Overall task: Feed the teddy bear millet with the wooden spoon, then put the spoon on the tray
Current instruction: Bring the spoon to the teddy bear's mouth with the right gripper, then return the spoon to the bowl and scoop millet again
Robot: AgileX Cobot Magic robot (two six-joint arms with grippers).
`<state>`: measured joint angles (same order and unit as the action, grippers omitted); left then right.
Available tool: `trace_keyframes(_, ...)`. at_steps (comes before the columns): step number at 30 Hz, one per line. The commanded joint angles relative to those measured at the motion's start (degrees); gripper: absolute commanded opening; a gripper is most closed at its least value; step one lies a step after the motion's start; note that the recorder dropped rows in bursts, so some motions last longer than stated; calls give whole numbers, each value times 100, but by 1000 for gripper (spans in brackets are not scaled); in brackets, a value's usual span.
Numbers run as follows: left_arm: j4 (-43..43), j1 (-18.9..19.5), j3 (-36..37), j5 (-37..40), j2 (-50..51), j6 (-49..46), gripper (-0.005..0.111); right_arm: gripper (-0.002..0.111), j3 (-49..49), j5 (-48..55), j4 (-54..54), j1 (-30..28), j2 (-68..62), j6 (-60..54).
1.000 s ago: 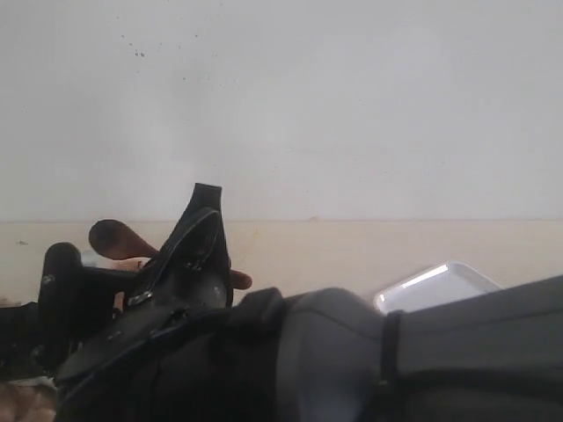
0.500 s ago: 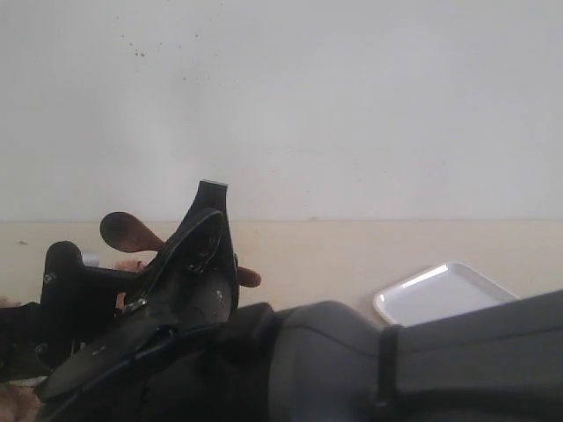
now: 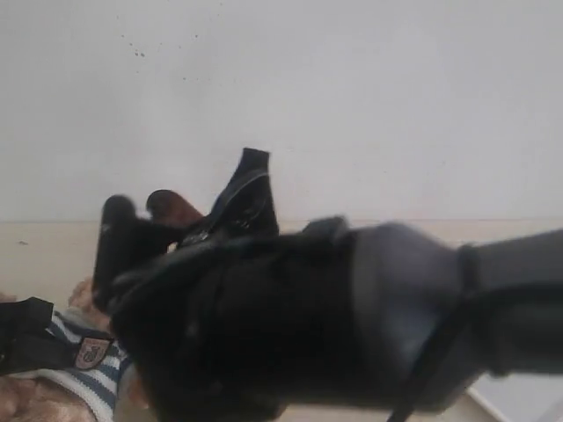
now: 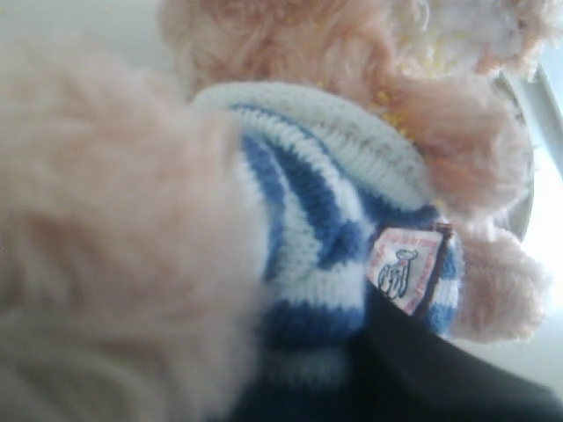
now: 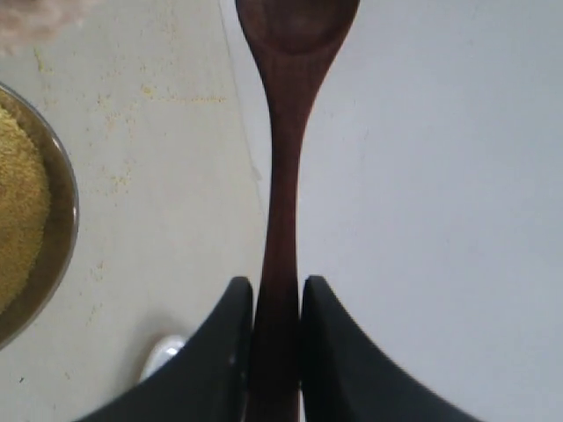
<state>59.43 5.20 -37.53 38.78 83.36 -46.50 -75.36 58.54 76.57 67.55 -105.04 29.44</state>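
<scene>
My right gripper [image 5: 277, 286] is shut on the thin handle of the dark wooden spoon [image 5: 283, 176]; its oval bowl looks empty. In the exterior view the spoon's bowl [image 3: 171, 207] pokes up beside that gripper [image 3: 180, 227], above the teddy bear [image 3: 84, 356] at the lower left. The millet [image 5: 19, 211] fills a round metal bowl [image 5: 69, 220] off to one side of the spoon. The bear's striped shirt and badge [image 4: 403, 268] fill the left wrist view. One black finger [image 4: 422, 360] presses on the shirt; the other is hidden by fur. A sliver of the white tray [image 3: 528, 400] shows low right.
Loose yellow grains [image 5: 149, 88] lie scattered on the beige table [image 5: 158, 220]. A small white object [image 5: 163, 356] sits by my right fingers. The blurred dark right arm [image 3: 378, 316] fills the middle of the exterior view. A plain pale wall [image 3: 352, 105] stands behind.
My right arm has risen and swung rightward, nearer the camera, lifting the spoon with it. The bear's shirt now shows at the lower left, and the arm covers most of the tray.
</scene>
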Motion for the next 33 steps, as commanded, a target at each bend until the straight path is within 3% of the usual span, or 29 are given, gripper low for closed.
trace_keyframes(1,159,-12,13,-378,-25,-202,4,0,5,-438,-1554,-793,489,-725)
trace_keyframes(9,169,-12,13,-992,-25,-202,4,0,5,-573,-4741,-2278,624,-3080)
trace_keyframes(15,614,-12,13,-1641,-25,-260,4,0,5,-237,-6285,-2280,624,-4803)
trace_keyframes(19,1040,-12,13,-2018,-1,-383,4,0,5,111,-6170,-2008,624,-4800)
trace_keyframes(23,2105,-12,-25,-2129,150,-1358,4,0,-234,245,-5268,-1818,586,-4748)
trace_keyframes(28,2710,-12,-279,-1334,632,-2435,4,0,-1342,1094,-5041,-1763,110,-4836)
trace_keyframes(33,2710,-12,-496,-767,1016,-2664,4,0,-2019,1142,-4531,-1540,-424,-5050)
